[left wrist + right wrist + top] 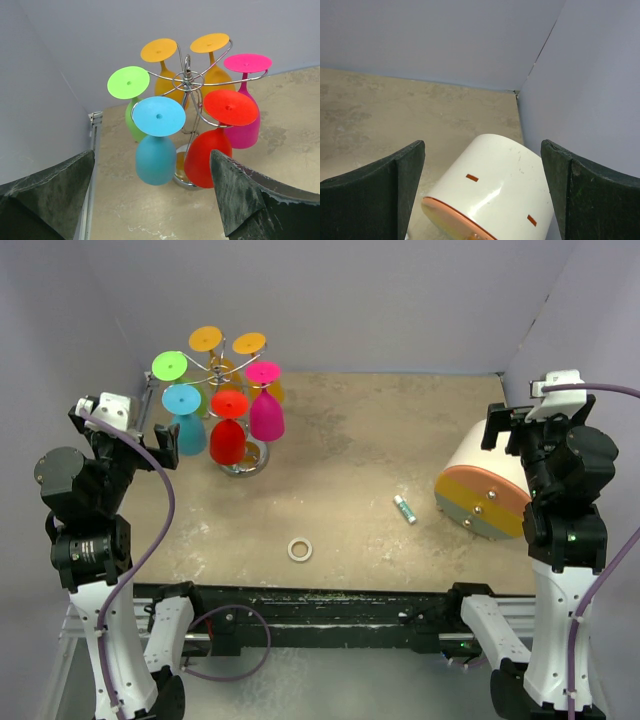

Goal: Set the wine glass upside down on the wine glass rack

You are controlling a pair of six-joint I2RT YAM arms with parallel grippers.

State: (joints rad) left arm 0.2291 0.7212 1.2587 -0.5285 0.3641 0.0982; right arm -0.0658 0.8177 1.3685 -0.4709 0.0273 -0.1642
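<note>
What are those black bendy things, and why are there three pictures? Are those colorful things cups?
The black bendy things are two robot arms. The big picture looks down from above. The other two come from little cameras on each arm's wrist, so you see its own dark fingers at the bottom.

The left end effector is open and holds nothing. It looks at a wire rack with six bright wine glasses hanging upside down: two orange, green, blue, red and pink.

The right end effector is open too, above a white drum lying on its side.

On the table there is also a small ring and a little tube.
</note>
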